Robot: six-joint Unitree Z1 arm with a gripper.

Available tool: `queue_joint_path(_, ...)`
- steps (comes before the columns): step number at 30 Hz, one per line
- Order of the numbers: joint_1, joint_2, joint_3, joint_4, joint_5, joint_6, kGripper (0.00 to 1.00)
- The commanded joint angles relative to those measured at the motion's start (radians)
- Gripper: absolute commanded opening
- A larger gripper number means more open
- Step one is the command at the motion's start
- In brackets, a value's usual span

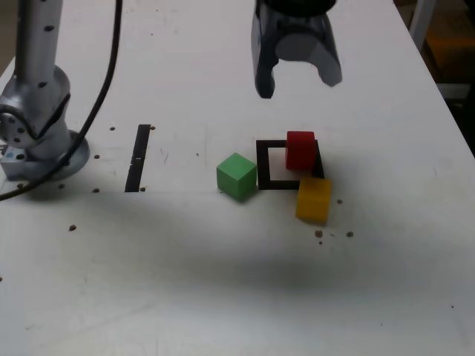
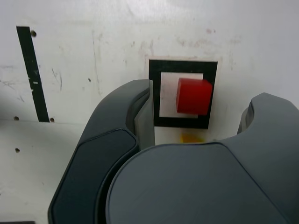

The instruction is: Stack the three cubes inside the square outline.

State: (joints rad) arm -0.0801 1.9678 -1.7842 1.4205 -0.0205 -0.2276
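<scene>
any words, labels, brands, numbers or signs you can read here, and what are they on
No readable text in either view.
Red cube: no lettering seen.
Green cube: no lettering seen.
Yellow cube: no lettering seen.
Gripper: no lettering seen.
Black strip: small pale marks, too small to tell what they are.

square outline (image 1: 263, 167): first cube (image 1: 300, 151) within, toward exterior view's right
exterior view's left: second cube (image 1: 237, 176) just beside, strip (image 1: 138, 159) farther
lower right corner: third cube (image 1: 314, 200)
</scene>
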Motion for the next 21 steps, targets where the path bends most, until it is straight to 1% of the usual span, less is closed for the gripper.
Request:
queue_joint_path(1,-0.023,-0.001,-0.01,-0.004,-0.016,0.002,0.76)
queue_joint_path(7,-0.083,0.005,-0.006,-0.013,-0.059,-0.004,0.76)
queue_joint_path(8,-0.101,0.013,-0.005,-0.014,-0.078,-0.005,0.75)
queue_joint_path(15,-0.16,0.056,-0.013,-0.029,-0.137,-0.014,0.75)
queue_joint_path(21,-0.188,0.103,-0.031,-0.056,-0.168,-0.02,0.75)
